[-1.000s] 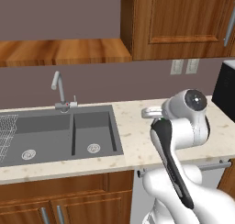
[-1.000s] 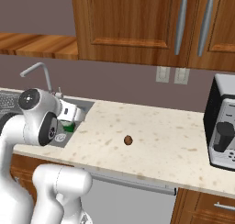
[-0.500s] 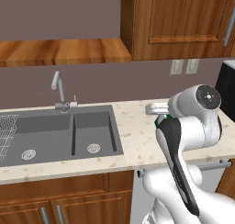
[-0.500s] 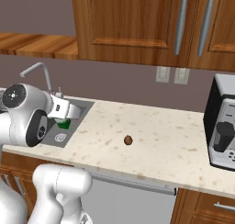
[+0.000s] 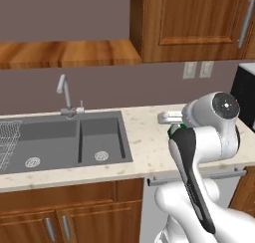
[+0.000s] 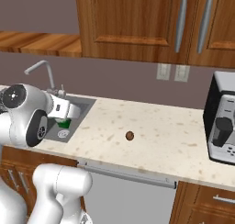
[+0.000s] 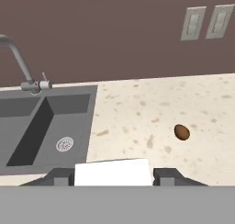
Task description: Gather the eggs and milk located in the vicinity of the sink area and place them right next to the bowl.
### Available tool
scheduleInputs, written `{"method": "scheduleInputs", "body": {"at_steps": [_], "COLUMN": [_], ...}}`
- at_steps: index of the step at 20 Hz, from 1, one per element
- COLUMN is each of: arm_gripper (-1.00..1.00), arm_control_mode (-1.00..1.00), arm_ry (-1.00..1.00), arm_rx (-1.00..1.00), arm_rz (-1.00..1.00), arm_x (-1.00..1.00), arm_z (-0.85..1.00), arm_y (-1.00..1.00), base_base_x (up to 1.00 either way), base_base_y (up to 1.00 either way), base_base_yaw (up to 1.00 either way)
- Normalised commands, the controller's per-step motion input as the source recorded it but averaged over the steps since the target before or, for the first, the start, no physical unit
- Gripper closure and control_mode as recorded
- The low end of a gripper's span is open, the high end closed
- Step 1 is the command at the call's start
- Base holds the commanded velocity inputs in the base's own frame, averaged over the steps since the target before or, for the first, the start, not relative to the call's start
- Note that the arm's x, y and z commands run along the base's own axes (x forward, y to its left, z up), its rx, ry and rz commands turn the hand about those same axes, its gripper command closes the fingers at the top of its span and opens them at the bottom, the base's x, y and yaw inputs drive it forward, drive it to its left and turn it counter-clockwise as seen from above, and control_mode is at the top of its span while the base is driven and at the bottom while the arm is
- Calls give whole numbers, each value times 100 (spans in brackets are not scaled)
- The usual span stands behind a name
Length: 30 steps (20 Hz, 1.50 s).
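My gripper (image 7: pixel 113 178) is shut on the milk (image 7: pixel 112 169), a white carton whose top shows between the two dark fingers. In the right base view the milk's green lower band (image 6: pixel 64 123) shows below the gripper above the counter's edge by the sink (image 6: pixel 81 106). From the left base camera the gripper (image 5: pixel 171 119) hangs just right of the sink (image 5: pixel 74 137). The eggs are one small dark-brown egg (image 6: pixel 130 136) lying on the speckled counter, right of the gripper, also in the hand view as the egg (image 7: pixel 182 132). The bowl is out of view.
A silver gooseneck faucet (image 5: pixel 63 95) stands behind the dark sink, with a wire rack (image 5: pixel 6 142) at its left. A coffee machine stands at the counter's right end. Wall outlets (image 6: pixel 172 72) sit under the wooden cabinets (image 6: pixel 151 23).
The arm's big wrist joint has swung outward and the hand has shifted slightly, carrying the milk with it. The egg has stayed where it was, and the base views have shifted slightly.
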Motion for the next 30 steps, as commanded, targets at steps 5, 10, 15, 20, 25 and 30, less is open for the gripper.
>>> {"method": "scheduleInputs", "body": {"at_steps": [5, 10, 15, 20, 25, 30], "arm_gripper": [100, 100, 100, 100, 100, 100], "arm_control_mode": [100, 100, 100, 100, 100, 100], "arm_ry": [0, 0, 0, 0, 0, 0], "arm_rx": [0, 0, 0, 0, 0, 0], "arm_rz": [0, 0, 0, 0, 0, 0], "arm_x": [0, 0, 0, 0, 0, 0], "arm_z": [0, 0, 0, 0, 0, 0], "arm_y": [0, 0, 0, 0, 0, 0], "base_base_x": [-81, -30, -1, 0, 0, 0], "base_base_y": [-4, 9, 63, 97, 100, 100], "base_base_yaw": [0, 0, 0, 0, 0, 0]}}
